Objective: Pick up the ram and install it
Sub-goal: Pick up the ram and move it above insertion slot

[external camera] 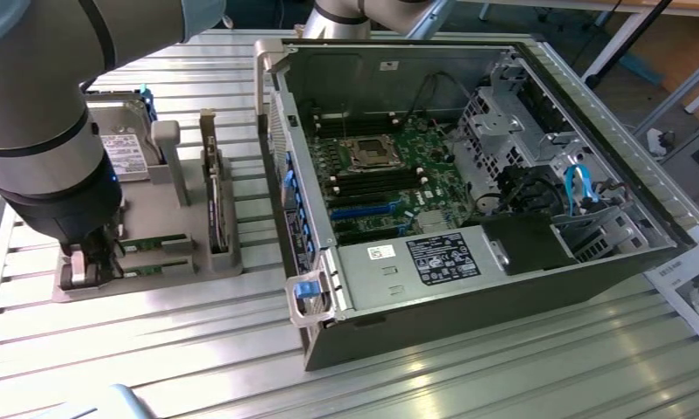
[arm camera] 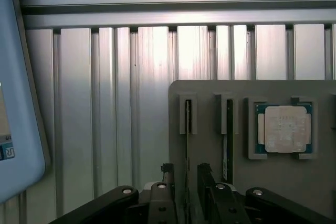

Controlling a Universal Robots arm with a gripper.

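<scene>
Where the ram (arm camera: pixel 187 124) stands on edge in a slot of the grey holder (arm camera: pixel 210 90), the gripper (arm camera: pixel 186 174) straddles it, fingers (arm camera: pixel 206 174) partly open, 1 on each side, not clamping. 1 more strip (arm camera: pixel 229 129) fills the next slot, and a processor (arm camera: pixel 286 128) lies in its square recess. The arm (external camera: pixel 35 131) points straight down over the holder, beside the open computer case (external camera: pixel 466 305).
</scene>
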